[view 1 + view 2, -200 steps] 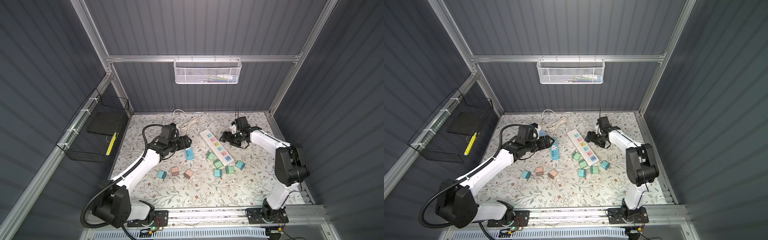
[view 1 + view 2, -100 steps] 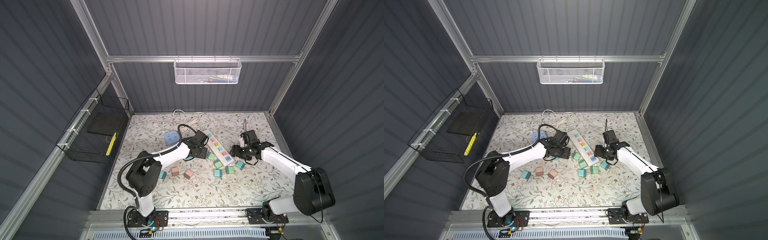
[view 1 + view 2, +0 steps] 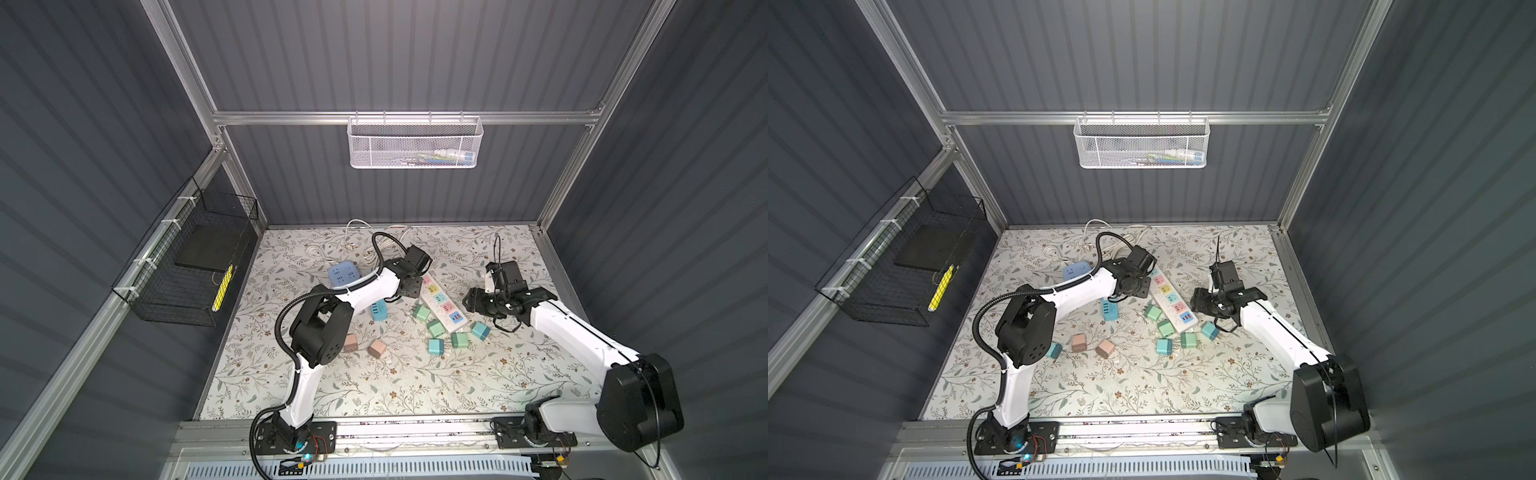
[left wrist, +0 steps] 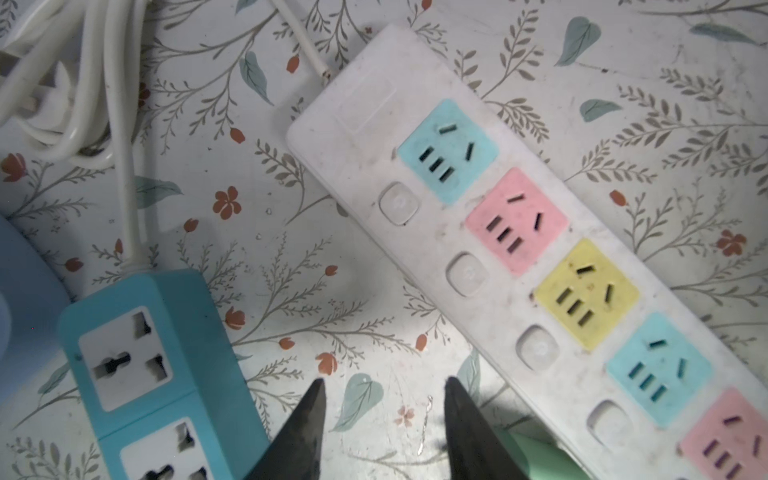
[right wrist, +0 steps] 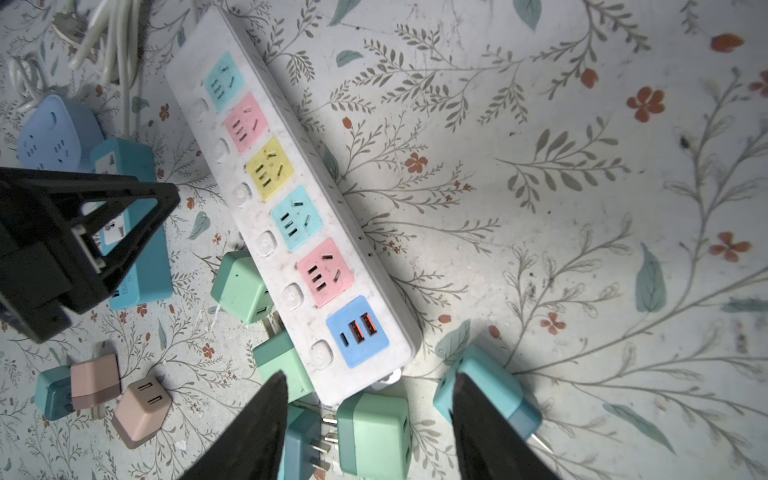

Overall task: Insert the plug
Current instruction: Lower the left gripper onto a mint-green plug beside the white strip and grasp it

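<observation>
Your right gripper hangs open and empty above the front end of the long white power strip. The mint-green cube plug lies just past that end, toward the front edge of the worktop. The left gripper, jaws apart and empty too, is farther from it

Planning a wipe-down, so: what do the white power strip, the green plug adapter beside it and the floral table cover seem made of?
White power strip: hard moulded plastic, matte, scuffed and grimy. Green plug adapter: smooth moulded plastic, satin look, rounded corners. Floral table cover: probably printed vinyl or coated cloth; lies flat, with scratches and stains.
</observation>
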### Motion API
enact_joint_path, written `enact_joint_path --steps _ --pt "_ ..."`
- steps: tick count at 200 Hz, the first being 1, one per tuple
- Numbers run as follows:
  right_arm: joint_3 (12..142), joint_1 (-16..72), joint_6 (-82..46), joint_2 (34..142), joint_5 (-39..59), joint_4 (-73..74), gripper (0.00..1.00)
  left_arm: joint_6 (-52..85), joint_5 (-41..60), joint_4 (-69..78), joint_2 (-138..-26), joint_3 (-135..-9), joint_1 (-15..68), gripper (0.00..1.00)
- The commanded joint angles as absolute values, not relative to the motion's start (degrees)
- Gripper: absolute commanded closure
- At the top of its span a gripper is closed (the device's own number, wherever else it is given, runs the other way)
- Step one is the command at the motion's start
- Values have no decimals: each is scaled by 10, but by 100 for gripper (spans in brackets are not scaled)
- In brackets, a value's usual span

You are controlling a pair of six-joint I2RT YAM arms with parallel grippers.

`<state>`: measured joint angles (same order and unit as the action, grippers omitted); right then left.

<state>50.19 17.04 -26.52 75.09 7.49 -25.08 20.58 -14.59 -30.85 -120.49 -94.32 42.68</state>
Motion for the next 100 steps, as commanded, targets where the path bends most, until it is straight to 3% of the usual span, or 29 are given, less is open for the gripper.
enact_joint_path --steps 1,100 --pt "490 173 -257 736 76 -255 36 185 -118 -318 -1221 -939 427 56" --pt "454 173 -261 701 76 -254 35 162 -101 -301 -1239 -919 442 58"
